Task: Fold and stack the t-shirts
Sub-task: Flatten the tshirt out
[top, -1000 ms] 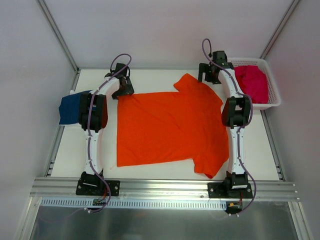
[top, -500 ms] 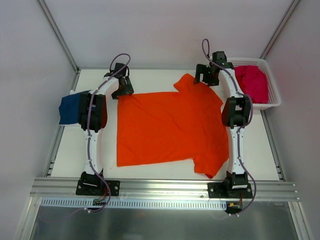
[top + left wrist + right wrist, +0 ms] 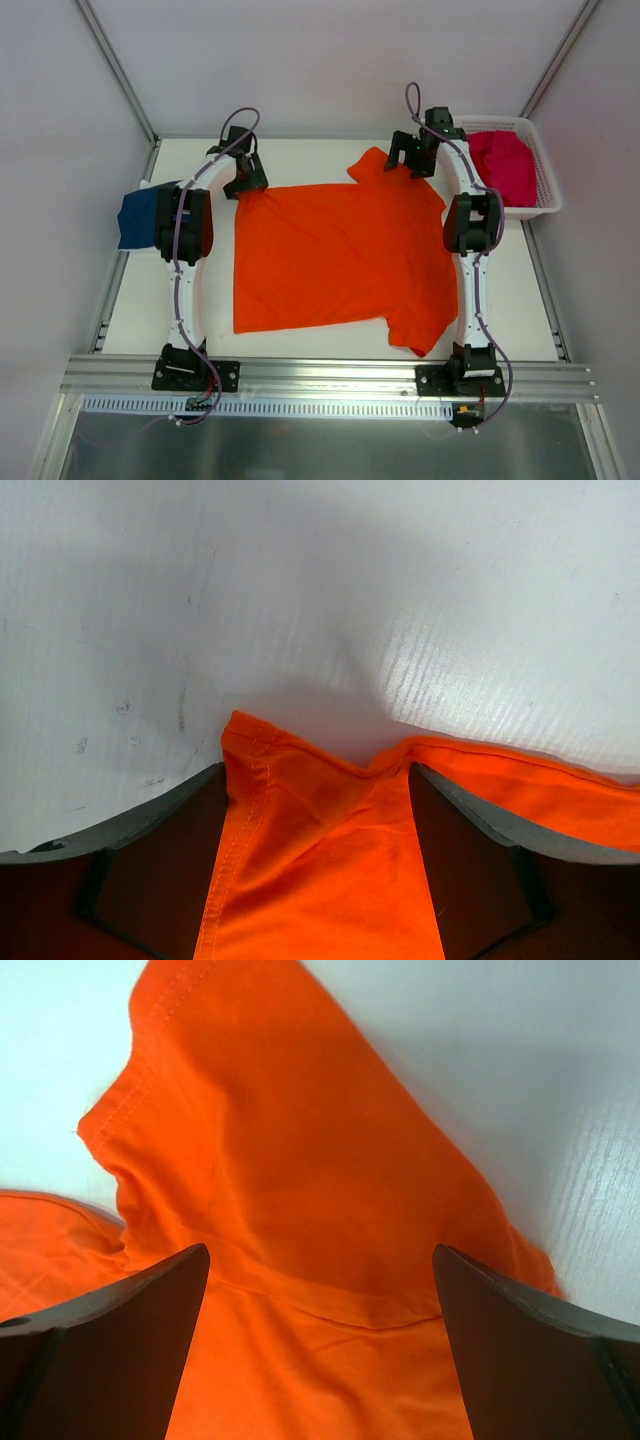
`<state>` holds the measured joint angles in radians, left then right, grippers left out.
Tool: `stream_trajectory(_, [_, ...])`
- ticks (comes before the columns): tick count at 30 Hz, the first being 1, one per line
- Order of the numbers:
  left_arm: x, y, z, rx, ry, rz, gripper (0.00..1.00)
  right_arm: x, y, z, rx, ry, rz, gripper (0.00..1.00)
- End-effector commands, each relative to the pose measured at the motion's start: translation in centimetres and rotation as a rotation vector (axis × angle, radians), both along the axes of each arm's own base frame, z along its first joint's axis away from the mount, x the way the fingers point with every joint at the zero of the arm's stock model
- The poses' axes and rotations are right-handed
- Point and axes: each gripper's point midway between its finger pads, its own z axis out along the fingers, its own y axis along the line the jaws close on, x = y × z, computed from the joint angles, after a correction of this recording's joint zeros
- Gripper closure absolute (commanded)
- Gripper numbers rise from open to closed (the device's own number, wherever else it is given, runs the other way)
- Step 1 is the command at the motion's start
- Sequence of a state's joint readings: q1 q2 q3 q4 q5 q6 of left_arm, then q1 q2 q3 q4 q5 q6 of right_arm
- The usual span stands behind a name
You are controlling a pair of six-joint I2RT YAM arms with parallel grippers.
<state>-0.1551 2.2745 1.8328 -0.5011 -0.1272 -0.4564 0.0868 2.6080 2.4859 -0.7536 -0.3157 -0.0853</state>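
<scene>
Operator: Where does the orange t-shirt (image 3: pixel 340 250) lie?

Observer: It is spread flat on the white desk (image 3: pixel 300 160), between the two arms. One sleeve points to the far edge. The other lies at the near edge, on the right side.

Operator: And the other t-shirts?

Observer: The navy t-shirt (image 3: pixel 138 218) sits at the desk's left edge, partly hidden behind the left arm (image 3: pixel 185 260). The magenta t-shirts (image 3: pixel 505 165) are bundled in the white lattice basket (image 3: pixel 545 200) at the far right corner.

Operator: How do the left jaws stand?

Observer: They are down at the orange shirt's far left corner. In the wrist view the fingers (image 3: pixel 150 870) are wide apart, and the hemmed corner is rumpled up between them. The cloth is not pinched.

Operator: And the right jaws?

Observer: The right arm (image 3: pixel 470 270) reaches to the far sleeve. Its fingers (image 3: pixel 100 1360) are also spread wide, one to each side of the sleeve seam, just over the cloth. They have hold of nothing.
</scene>
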Motion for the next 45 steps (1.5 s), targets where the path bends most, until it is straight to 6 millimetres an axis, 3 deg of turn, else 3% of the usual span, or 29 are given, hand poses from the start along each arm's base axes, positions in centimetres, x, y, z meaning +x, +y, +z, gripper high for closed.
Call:
stream_trajectory(1, [0.6, -0.8, 2.2, -0.056, -0.037, -0.027, 0.28, -0.3, 0.9, 0.8, -0.005, -0.009, 0.011, 0.01])
stream_trajectory(2, [0.7, -0.9, 2.2, -0.06, -0.036, -0.03, 0.28, -0.5, 0.7, 0.8, -0.045, -0.016, 0.021, 0.02])
stream_trajectory(3, [0.7, -0.8, 2.2, -0.055, -0.037, -0.027, 0.28, -0.7, 1.3, 2.5, -0.06, -0.05, 0.038, 0.03])
stream_trajectory(5, [0.5, -0.5, 2.2, -0.038, -0.036, -0.021, 0.28, -2.2, 1.6, 2.6, -0.076, -0.034, 0.059, 0.04])
stream_trajectory(6, [0.5, 0.0, 2.9, -0.02, -0.051, -0.007, 0.3, -2.4, 2.0, 5.9, -0.068, -0.098, 0.072, 0.01])
stream_trajectory(8, [-0.2, 0.8, 3.2, 0.013, -0.052, 0.014, 0.31, -3.8, 2.6, 7.8, -0.037, -0.117, 0.094, 0.01])
stream_trajectory(9, [-0.4, 1.4, 4.1, 0.045, -0.07, 0.032, 0.31, -4.1, 2.6, 9.8, -0.031, -0.15, 0.094, 0.01])
stream_trajectory(10, [-0.6, 1.7, 4.6, 0.06, -0.08, 0.039, 0.29, -4.9, 2.6, 14.4, -0.02, -0.236, 0.103, 0.01])
stream_trajectory(12, [-0.8, 2.1, 6.4, 0.072, -0.122, 0.054, 0.26, -6.2, 2.6, 18.3, -0.029, -0.316, 0.091, 0.01])
stream_trajectory(13, [-0.8, 2.2, 7.0, 0.073, -0.138, 0.057, 0.23, -7.9, 2.5, 23.7, -0.037, -0.446, 0.121, 0.0])
stream_trajectory(16, [-1.0, 1.9, 8.4, 0.05, -0.176, 0.044, 0.21, -10.4, 3.0, 28.8, -0.014, -0.653, 0.145, 0.0])
stream_trajectory(17, [-1.0, 1.5, 8.7, 0.033, -0.183, 0.032, 0.21, -13.1, 3.1, 33.2, 0.033, -0.769, 0.158, 0.01])
stream_trajectory(18, [-1.1, 1.4, 8.8, 0.025, -0.186, 0.027, 0.21, -13.7, 3.2, 33.1, 0.061, -0.804, 0.17, 0.01])
stream_trajectory(20, [-1.2, 1.0, 8.9, 0.003, -0.186, 0.012, 0.21, -15.8, 3.1, 35.2, 0.075, -0.866, 0.197, 0.01])
stream_trajectory(22, [-1.6, 0.7, 8.5, -0.008, -0.173, 0.004, 0.21, -15.8, 1.8, 34.6, 0.015, -0.83, 0.142, 0.01])
stream_trajectory(24, [-2.8, 0.3, 8.0, -0.039, -0.15, 0.005, 0.21, -14.7, -0.9, 31.3, -0.105, -0.719, 0.025, 0.01])
stream_trajectory(26, [-3.6, -0.2, 7.9, -0.051, -0.144, 0.01, 0.21, -14.2, -2.3, 29.5, -0.166, -0.605, -0.042, 0.0])
stream_trajectory(27, [-4.6, -0.7, 7.8, -0.032, -0.139, -0.002, 0.21, -14.6, -2.3, 25.9, -0.168, -0.442, -0.053, 0.01])
stream_trajectory(30, [-5.7, -1.7, 8.5, 0.038, -0.179, -0.039, 0.21, -15.4, 0.7, 21.1, -0.063, -0.313, -0.002, 0.01])
stream_trajectory(31, [-6.1, -3.1, 8.7, 0.045, -0.185, -0.075, 0.21, -16.4, 0.8, 17.6, -0.081, -0.257, -0.005, 0.01])
stream_trajectory(33, [-6.2, -3.8, 9.2, 0.05, -0.198, -0.105, 0.2, -16.0, 1.9, 16.2, -0.1, -0.271, -0.005, 0.01])
stream_trajectory(35, [-6.0, -4.1, 9.7, 0.05, -0.208, -0.12, 0.2, -14.7, 1.7, 14.0, -0.149, -0.221, -0.025, 0.01])
stream_trajectory(36, [-5.9, -3.9, 9.7, 0.06, -0.209, -0.122, 0.19, -13.7, 1.3, 11.4, -0.195, -0.159, -0.036, 0.01])
stream_trajectory(38, [-5.8, -3.8, 9.6, 0.072, -0.211, -0.121, 0.19, -11.6, 0.9, 11.6, -0.237, -0.153, -0.06, 0.0])
stream_trajectory(39, [-5.7, -3.5, 9.5, 0.086, -0.209, -0.112, 0.18, -10.5, 0.4, 9.1, -0.289, -0.115, -0.067, 0.01])
stream_trajectory(40, [-5.6, -3.3, 9.4, 0.095, -0.209, -0.103, 0.18, -9.1, 0.5, 9.7, -0.299, -0.143, -0.076, 0.01])
stream_trajectory(42, [-5.1, -2.8, 9.2, 0.113, -0.208, -0.089, 0.17, -7.6, -0.1, 7.2, -0.355, -0.117, -0.085, 0.0])
stream_trajectory(44, [-4.2, -2.4, 9.2, 0.104, -0.213, -0.073, 0.17, -5.9, -0.3, 7.4, -0.378, -0.144, -0.101, 0.0])
stream_trajectory(45, [-4.0, -2.3, 9.0, 0.096, -0.209, -0.062, 0.16, -5.3, -0.5, 5.9, -0.404, -0.124, -0.098, 0.01])
